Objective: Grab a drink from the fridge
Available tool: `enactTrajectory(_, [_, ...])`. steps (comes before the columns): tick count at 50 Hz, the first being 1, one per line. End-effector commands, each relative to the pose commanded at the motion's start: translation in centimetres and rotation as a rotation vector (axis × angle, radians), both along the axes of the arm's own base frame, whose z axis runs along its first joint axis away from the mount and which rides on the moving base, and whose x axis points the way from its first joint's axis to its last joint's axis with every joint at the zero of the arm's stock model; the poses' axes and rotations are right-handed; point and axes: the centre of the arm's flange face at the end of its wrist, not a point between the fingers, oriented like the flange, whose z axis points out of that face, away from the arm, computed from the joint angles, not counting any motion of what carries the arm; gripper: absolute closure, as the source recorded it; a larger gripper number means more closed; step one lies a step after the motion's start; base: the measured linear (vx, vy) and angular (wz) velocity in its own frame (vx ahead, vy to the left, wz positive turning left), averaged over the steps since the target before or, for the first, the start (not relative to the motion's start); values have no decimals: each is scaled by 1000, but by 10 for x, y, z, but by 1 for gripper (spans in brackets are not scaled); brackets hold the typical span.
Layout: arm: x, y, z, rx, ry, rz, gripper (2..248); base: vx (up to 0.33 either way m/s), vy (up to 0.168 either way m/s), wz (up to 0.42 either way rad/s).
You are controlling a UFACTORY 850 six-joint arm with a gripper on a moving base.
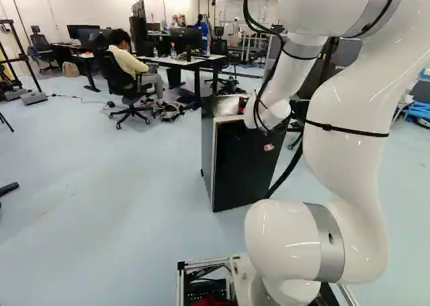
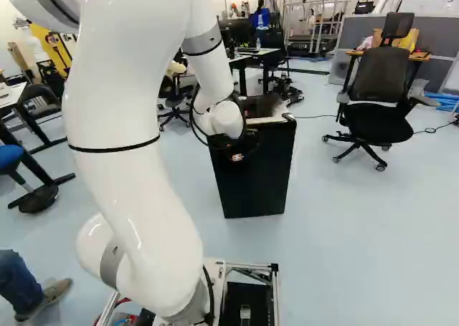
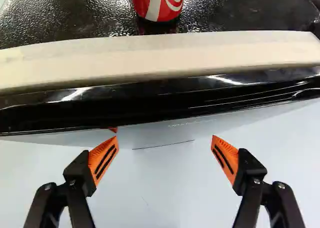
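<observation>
The gripper (image 2: 237,154) hangs on the near side of the fridge (image 2: 254,179), its fingers spread wide apart, with pale, smooth floor (image 3: 160,188) seen between them. A thin dark line runs along that floor. Next comes the glossy black front edge of the fridge, then a cream strip (image 3: 200,50), then the black, pebbled, shiny top.

On that top, just past the strip, stands the red can (image 3: 159,2), ahead of the gripper and between the lines of its two fingers. Its long axis is upright, the base down on the surface; its upper end lies outside the wrist view. A white band runs up its side, with white script to the right of it, facing the near side; the lettering is only partly in view.

Farther off, at the right of the right base view, a black office chair (image 2: 376,86) stands on the floor. Beyond the fridge, to the left, is a desk (image 1: 181,62) with bottles and screens, and beyond the chair a grey partition (image 2: 358,36).
</observation>
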Motion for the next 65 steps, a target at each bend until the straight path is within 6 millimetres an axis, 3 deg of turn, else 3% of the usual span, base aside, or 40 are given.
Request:
enactTrajectory(29, [3, 1, 4, 6, -68, 9, 3, 0, 0, 0])
enactTrajectory(65, [-62, 5, 8, 13, -63, -20, 3, 0, 0, 0])
